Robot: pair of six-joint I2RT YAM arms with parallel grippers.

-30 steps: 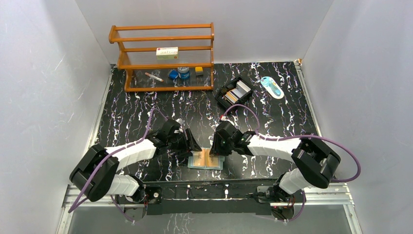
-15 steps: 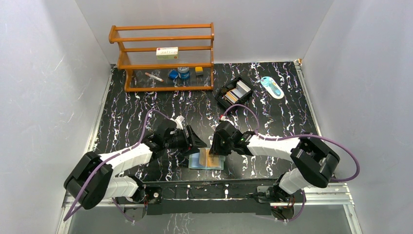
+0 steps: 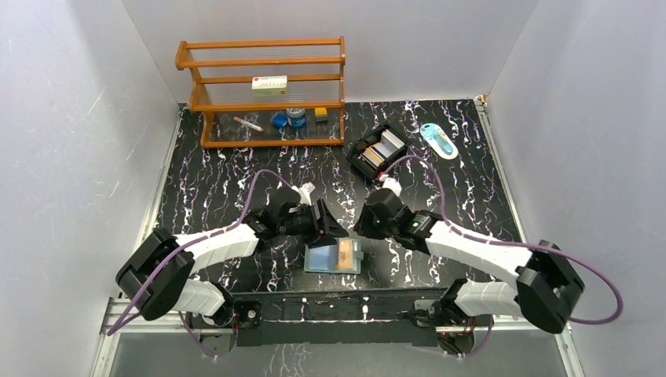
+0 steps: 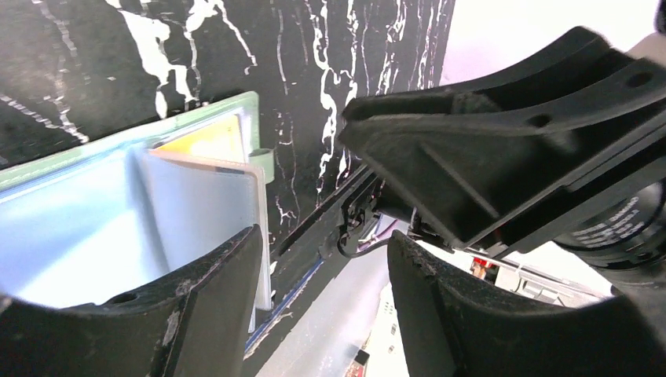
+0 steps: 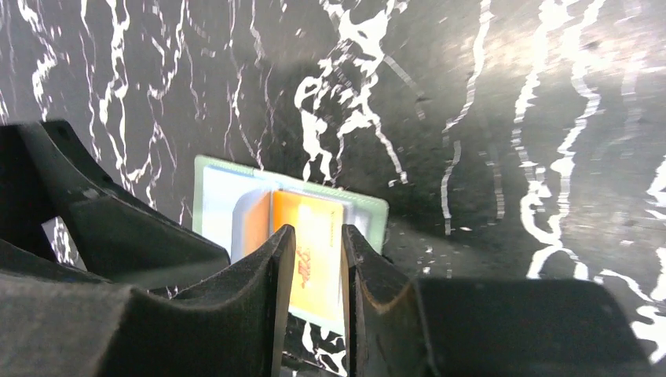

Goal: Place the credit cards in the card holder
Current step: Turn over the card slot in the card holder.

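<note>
The teal card holder (image 3: 320,259) lies open and flat near the table's front edge, its pale blue pockets up. An orange credit card (image 3: 344,251) sits in its right-hand pocket, partly sticking out. My left gripper (image 3: 336,230) hovers just behind the holder, open and empty; in the left wrist view (image 4: 322,236) the holder (image 4: 78,228) lies left of its fingers. My right gripper (image 3: 360,228) hangs behind and right of the holder. The right wrist view shows its jaws (image 5: 316,232) narrowly apart with the orange card (image 5: 310,212) lying below them, not gripped.
A black compartmented box (image 3: 377,151) with more cards standing in it sits at the back right. A blue-and-white packet (image 3: 438,140) lies beside it. A wooden rack (image 3: 267,90) with small items stands at the back left. The metal front rail (image 3: 338,297) runs just below the holder.
Both grippers have drawn back from the card holder, the right one up and to the right, the left one rightward. The orange card stayed in the holder.
</note>
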